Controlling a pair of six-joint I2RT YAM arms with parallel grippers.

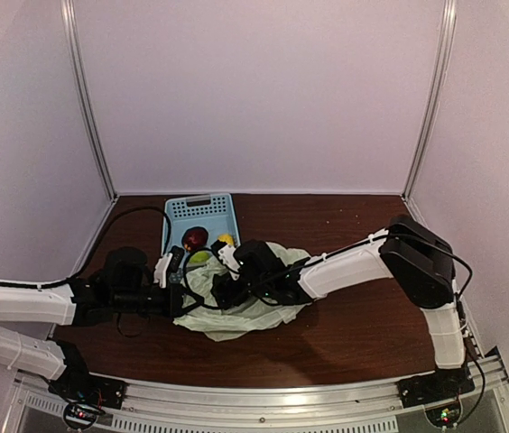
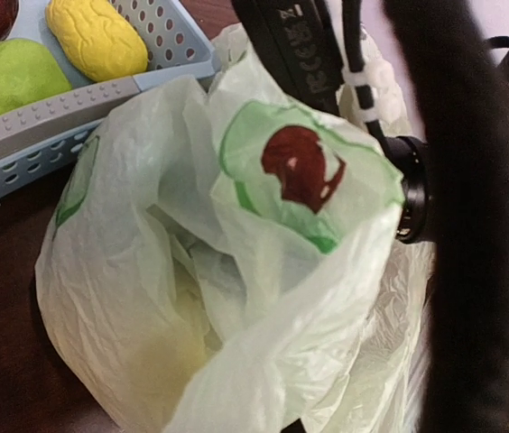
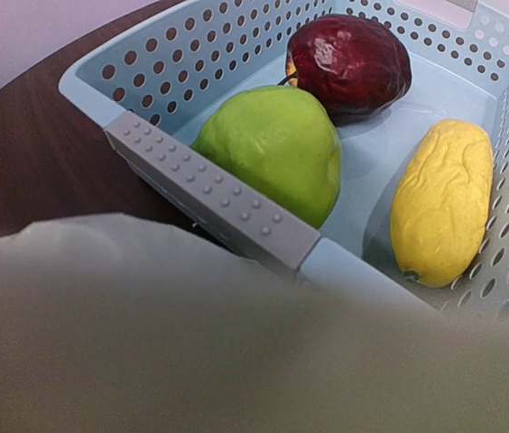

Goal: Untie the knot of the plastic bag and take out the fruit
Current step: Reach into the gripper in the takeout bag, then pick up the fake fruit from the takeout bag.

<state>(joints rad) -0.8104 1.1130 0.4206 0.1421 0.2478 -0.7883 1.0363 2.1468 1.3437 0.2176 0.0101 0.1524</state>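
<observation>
The pale yellow-green plastic bag lies crumpled in front of the basket and fills the left wrist view, showing a dark red round mark. Its mouth gapes; no knot shows. A yellowish shape shows faintly through the film low in the bag. My left gripper is at the bag's left edge. Its fingers are hidden, and a taut fold of film runs into them. My right gripper is at the bag's top, its fingers covered by blurred film. A dark red fruit, a green fruit and a yellow fruit lie in the basket.
The light blue perforated basket stands on the brown table just behind the bag, its grey handle rim close to my right wrist. White walls enclose the table at the back and sides.
</observation>
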